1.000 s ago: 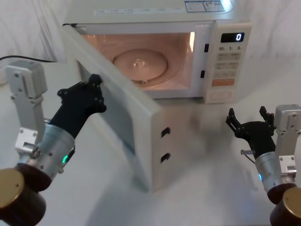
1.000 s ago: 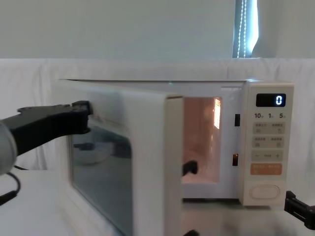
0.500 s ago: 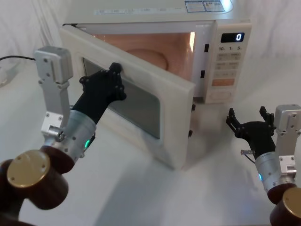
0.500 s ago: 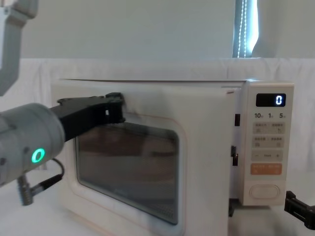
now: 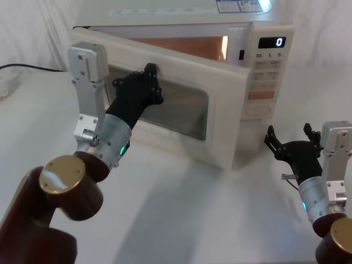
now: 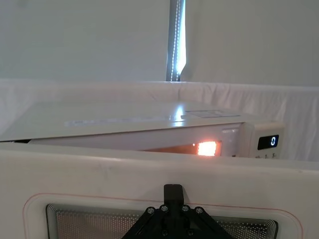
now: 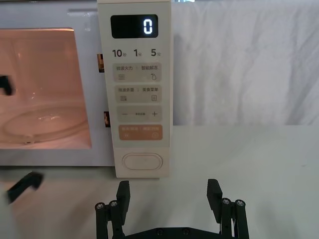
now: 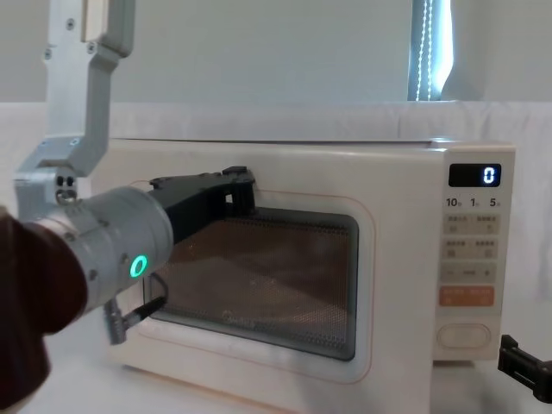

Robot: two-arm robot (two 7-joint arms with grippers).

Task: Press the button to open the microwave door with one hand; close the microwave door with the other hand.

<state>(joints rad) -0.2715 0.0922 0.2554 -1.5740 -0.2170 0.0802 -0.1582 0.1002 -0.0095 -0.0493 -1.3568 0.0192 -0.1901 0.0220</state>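
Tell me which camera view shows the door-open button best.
The right wrist view: the button sits square-on at the foot of the control panel, just beyond the open right end effector. The head view shows it small and slanted; the chest view shows it at the panel's foot.

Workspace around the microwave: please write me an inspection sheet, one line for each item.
Surface: white cloth-covered table.
Job's things: microwave cavity lit, display showing 0; microwave door ajar, nearly shut; button untouched.
Clutter: nothing seen.
Grippers: left gripper pressed against the door's outer face near the window's top edge; right gripper open, on the table side before the control panel, touching nothing.
Cables: one dark cable on the table at far left.
Surroundings: white draped backdrop.
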